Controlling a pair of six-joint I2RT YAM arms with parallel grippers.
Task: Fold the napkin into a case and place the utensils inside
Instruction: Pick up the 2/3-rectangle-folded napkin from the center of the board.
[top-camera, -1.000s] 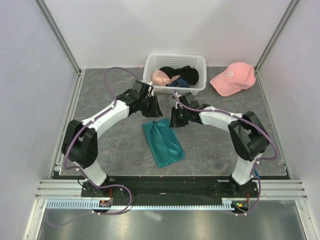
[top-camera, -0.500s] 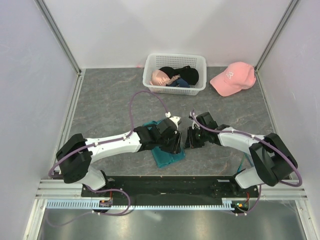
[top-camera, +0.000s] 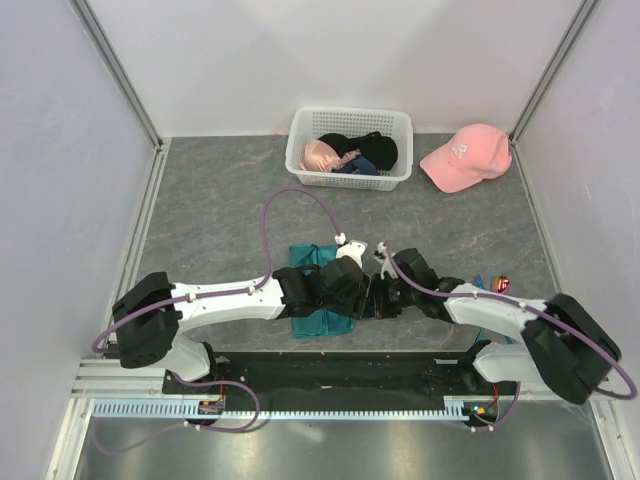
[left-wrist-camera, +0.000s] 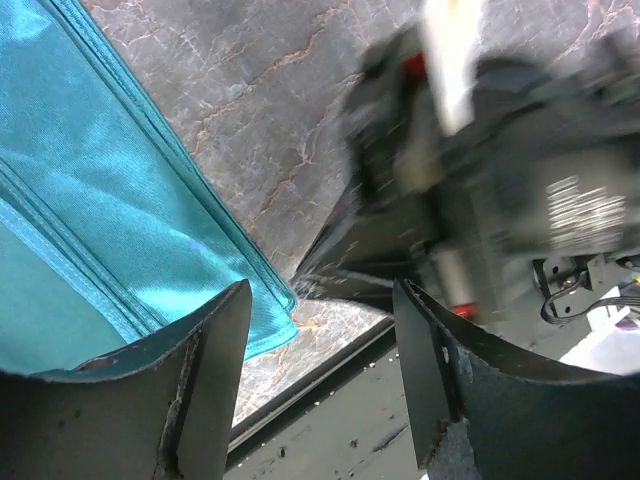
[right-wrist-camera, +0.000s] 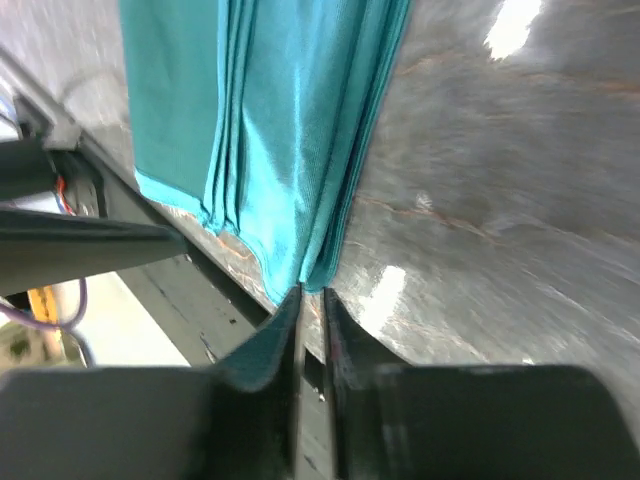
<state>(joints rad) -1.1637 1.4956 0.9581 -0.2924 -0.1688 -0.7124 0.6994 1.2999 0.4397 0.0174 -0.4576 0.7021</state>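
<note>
Left end effector (left-wrist-camera: 318, 300) stood open over the folded napkin's (left-wrist-camera: 90, 200) corner. Right end effector (right-wrist-camera: 312, 295) was closed to a slit at the napkin's edge; grip unconfirmed.

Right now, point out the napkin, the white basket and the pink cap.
napkin (top-camera: 308, 256): top view, exposed far end.
white basket (top-camera: 350, 113): top view, far rim.
pink cap (top-camera: 467, 152): top view, crown.

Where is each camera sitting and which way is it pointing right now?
Top: above and behind the robot, looking down on the table; left arm and right arm show.
Left wrist: low, facing the edge of the napkin and the right arm; left gripper open at the bottom.
Right wrist: low, facing the napkin's corner; right gripper nearly closed on it.
Shared: all three show the napkin.
</note>
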